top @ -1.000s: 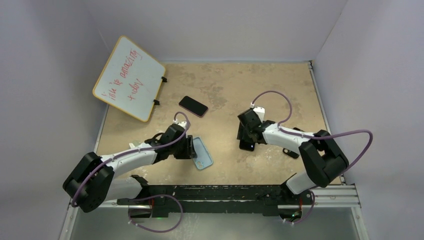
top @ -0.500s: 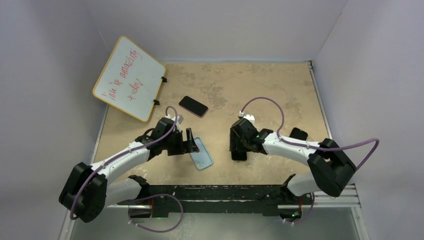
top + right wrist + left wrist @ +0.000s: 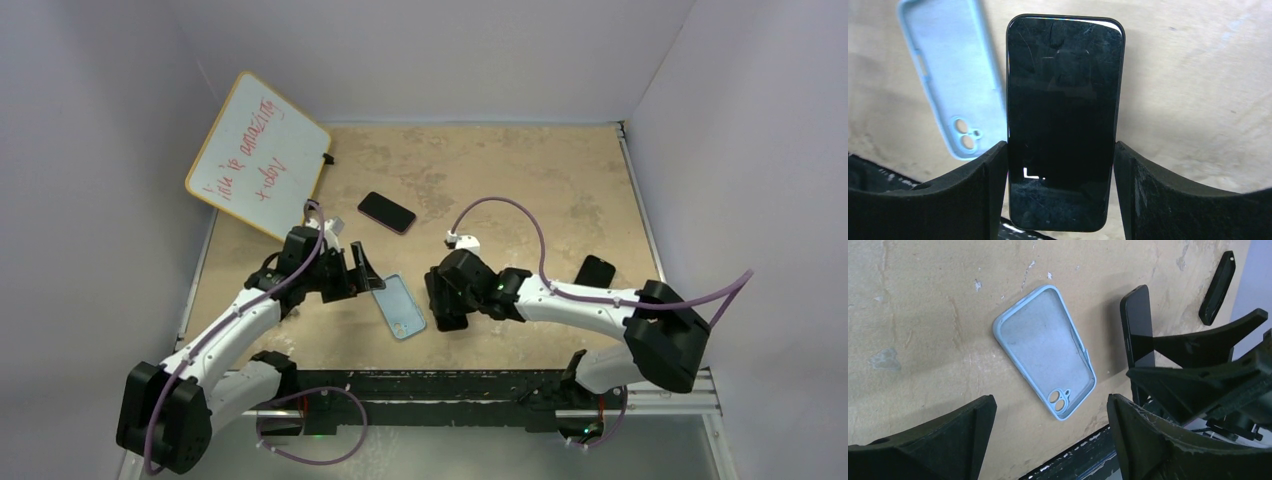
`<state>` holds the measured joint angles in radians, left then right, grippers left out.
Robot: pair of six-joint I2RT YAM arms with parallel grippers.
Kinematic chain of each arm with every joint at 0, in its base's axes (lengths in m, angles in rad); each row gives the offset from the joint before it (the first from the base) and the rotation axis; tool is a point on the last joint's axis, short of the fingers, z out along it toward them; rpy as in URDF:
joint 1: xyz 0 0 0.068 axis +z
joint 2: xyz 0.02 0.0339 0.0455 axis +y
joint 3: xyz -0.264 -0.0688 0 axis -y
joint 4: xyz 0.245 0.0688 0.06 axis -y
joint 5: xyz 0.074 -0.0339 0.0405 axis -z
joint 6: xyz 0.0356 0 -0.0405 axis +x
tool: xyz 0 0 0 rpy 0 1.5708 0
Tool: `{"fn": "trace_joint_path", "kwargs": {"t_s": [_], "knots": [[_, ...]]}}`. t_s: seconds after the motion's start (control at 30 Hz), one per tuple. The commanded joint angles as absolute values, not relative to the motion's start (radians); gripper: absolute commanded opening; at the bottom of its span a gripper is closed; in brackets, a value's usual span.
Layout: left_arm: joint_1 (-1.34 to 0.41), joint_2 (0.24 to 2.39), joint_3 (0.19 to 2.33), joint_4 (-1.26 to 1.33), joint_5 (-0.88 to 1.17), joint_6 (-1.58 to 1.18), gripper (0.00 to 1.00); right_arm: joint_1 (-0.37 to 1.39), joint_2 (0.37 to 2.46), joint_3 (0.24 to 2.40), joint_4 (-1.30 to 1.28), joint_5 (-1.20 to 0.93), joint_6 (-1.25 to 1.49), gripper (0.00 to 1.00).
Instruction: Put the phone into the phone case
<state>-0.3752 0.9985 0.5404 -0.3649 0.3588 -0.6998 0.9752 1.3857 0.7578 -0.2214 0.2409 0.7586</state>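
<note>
The light blue phone case (image 3: 400,306) lies open side up on the table, camera holes toward the near edge. It also shows in the left wrist view (image 3: 1045,350) and the right wrist view (image 3: 950,80). My right gripper (image 3: 447,300) is shut on a black phone (image 3: 1064,100), its fingers (image 3: 973,190) pressing the long edges. It holds the phone (image 3: 1139,325) just right of the case, above the table. My left gripper (image 3: 362,272) is open and empty, just up and left of the case, apart from it (image 3: 1050,410).
A second dark phone (image 3: 386,211) lies farther back at the table's middle. A black case-like object (image 3: 596,270) lies at the right, also in the left wrist view (image 3: 1217,287). A whiteboard (image 3: 258,155) leans at the back left. The black base rail (image 3: 450,385) runs along the near edge.
My right gripper has carried the phone left, up to the case's right side. My left gripper has drawn back up and left, off the case.
</note>
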Motion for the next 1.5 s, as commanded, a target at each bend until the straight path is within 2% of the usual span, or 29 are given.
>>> {"fn": "trace_joint_path", "kwargs": {"t_s": [0.0,0.2,0.53,0.8,1.0,1.17,1.3,1.47], "knots": [[-0.315,0.984,0.535,-0.352,0.452,-0.663,0.85,1.040,1.396,0.837,-0.118,0.271,0.778,0.44],[-0.186,1.034,0.517,-0.255,0.651,-0.709,0.82,1.094,1.450,0.844,0.038,0.260,0.765,0.43],[-0.167,0.999,0.669,-0.449,0.511,-0.599,0.82,1.150,1.599,0.954,0.185,0.239,0.718,0.44],[-0.167,0.973,0.670,-0.521,0.421,-0.597,0.81,1.154,1.680,0.992,0.187,0.246,0.696,0.45],[-0.167,0.970,0.655,-0.513,0.451,-0.608,0.78,1.155,1.698,0.957,0.203,0.253,0.699,0.48],[-0.167,0.969,0.642,-0.508,0.474,-0.606,0.77,1.155,1.702,0.924,0.210,0.263,0.710,0.55],[-0.167,0.971,0.636,-0.508,0.472,-0.605,0.77,1.156,1.698,0.917,0.194,0.267,0.713,0.65],[-0.167,0.973,0.634,-0.510,0.468,-0.609,0.77,1.158,1.679,0.912,0.171,0.288,0.711,0.84]]}}
